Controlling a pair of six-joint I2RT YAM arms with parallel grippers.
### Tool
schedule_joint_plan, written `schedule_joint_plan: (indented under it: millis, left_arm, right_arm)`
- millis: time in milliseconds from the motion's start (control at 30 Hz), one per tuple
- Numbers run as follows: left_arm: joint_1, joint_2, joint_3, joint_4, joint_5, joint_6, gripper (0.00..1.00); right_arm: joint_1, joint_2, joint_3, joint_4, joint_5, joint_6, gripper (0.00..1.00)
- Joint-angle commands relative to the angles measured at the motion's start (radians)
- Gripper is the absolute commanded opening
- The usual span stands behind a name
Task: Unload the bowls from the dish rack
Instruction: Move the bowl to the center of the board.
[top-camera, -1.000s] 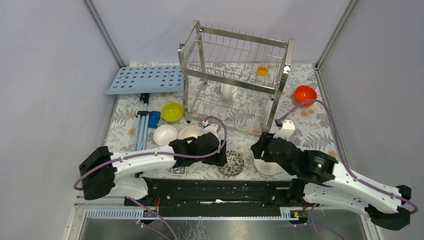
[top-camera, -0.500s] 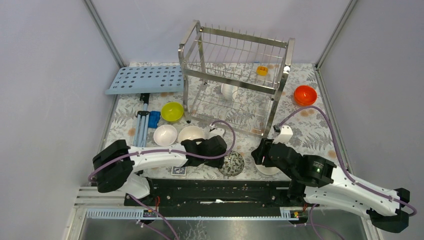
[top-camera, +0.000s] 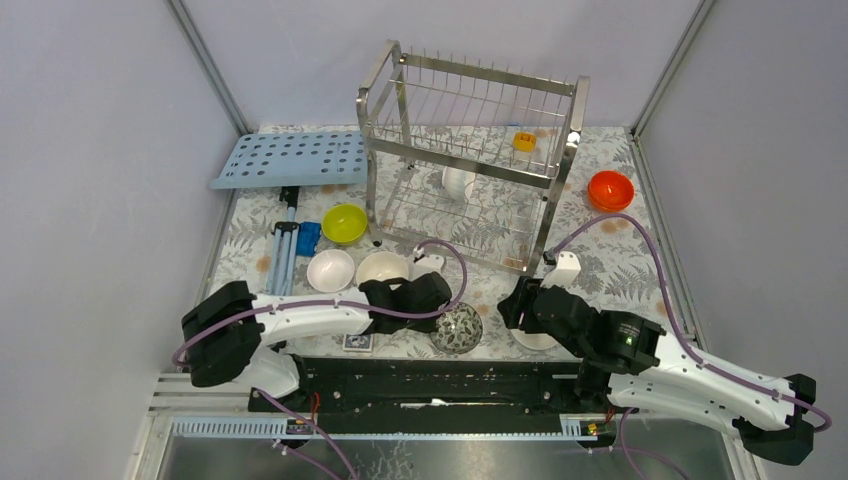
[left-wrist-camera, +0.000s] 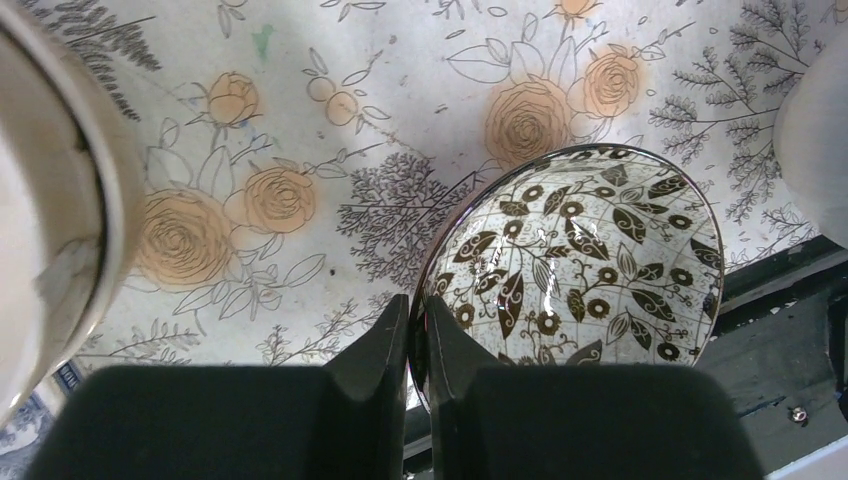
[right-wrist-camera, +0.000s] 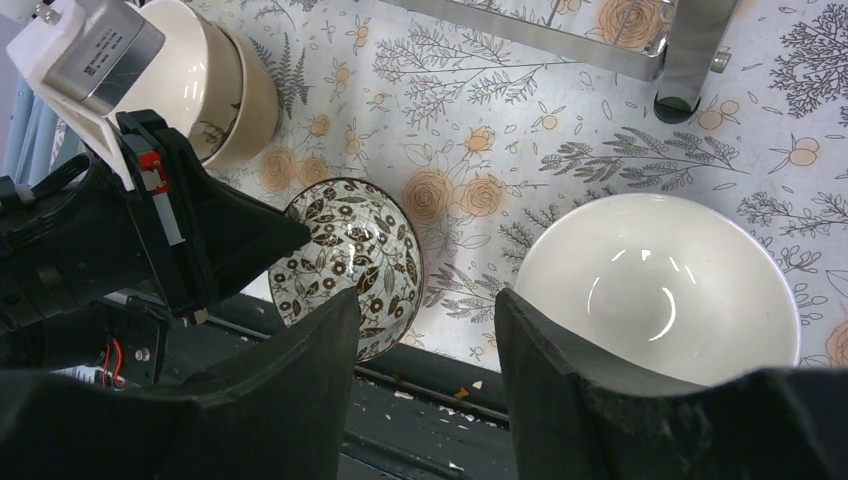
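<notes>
The steel dish rack (top-camera: 470, 165) stands at the back with a white bowl (top-camera: 458, 183) on its lower tier. My left gripper (left-wrist-camera: 418, 335) is shut on the rim of the dark patterned bowl (left-wrist-camera: 580, 260), one finger inside and one outside, near the table's front edge (top-camera: 457, 328). My right gripper (right-wrist-camera: 425, 340) hangs open, nothing between its fingers, beside a white bowl (right-wrist-camera: 660, 290) that sits at the front right (top-camera: 535, 338). More bowls rest on the table: yellow-green (top-camera: 344, 223), white (top-camera: 330, 268), beige (top-camera: 382, 266), orange-red (top-camera: 610, 190).
A light-blue perforated tray (top-camera: 290, 158) lies at the back left and a blue-handled tool (top-camera: 290, 250) below it. A small yellow block (top-camera: 524, 141) sits behind the rack. A small card (top-camera: 358, 342) lies by the front edge. The black rail runs just past the patterned bowl.
My left gripper has closed from wide open onto the patterned bowl's rim, and the bowl has shifted slightly left. The right arm has drawn back a little toward the near edge, still open.
</notes>
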Motion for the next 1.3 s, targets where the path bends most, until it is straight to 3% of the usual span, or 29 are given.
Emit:
schedule_joint_plan:
  millis: [0, 233, 600, 800, 1000, 1267]
  left_arm:
    - [-0.003, -0.068, -0.032, -0.044, -0.08, -0.021, 0.11]
    - [-0.001, -0.128, -0.068, -0.064, -0.115, -0.041, 0.12]
    - [-0.001, -0.226, -0.008, -0.067, -0.107, -0.003, 0.63]
    - [0.0, -0.321, 0.013, -0.029, -0.164, 0.071, 0.8]
    - [0.055, -0.415, 0.014, 0.073, -0.246, 0.173, 0.87]
    - [0.333, -0.48, 0.071, 0.06, -0.203, 0.235, 0.88]
  right_arm:
    - [0.007, 0.009, -0.004, 0.047, 0.0, -0.009, 0.59]
    - [0.008, 0.013, 0.006, 0.06, 0.004, -0.043, 0.59]
    - [0.007, 0.004, 0.044, 0.033, 0.031, -0.079, 0.6]
    - [0.007, -0.014, 0.054, 0.054, 0.102, -0.133, 0.62]
    - [0.008, -0.031, 0.04, 0.17, 0.167, -0.223, 0.63]
    - [0.007, -0.046, 0.073, 0.129, 0.407, -0.2, 0.66]
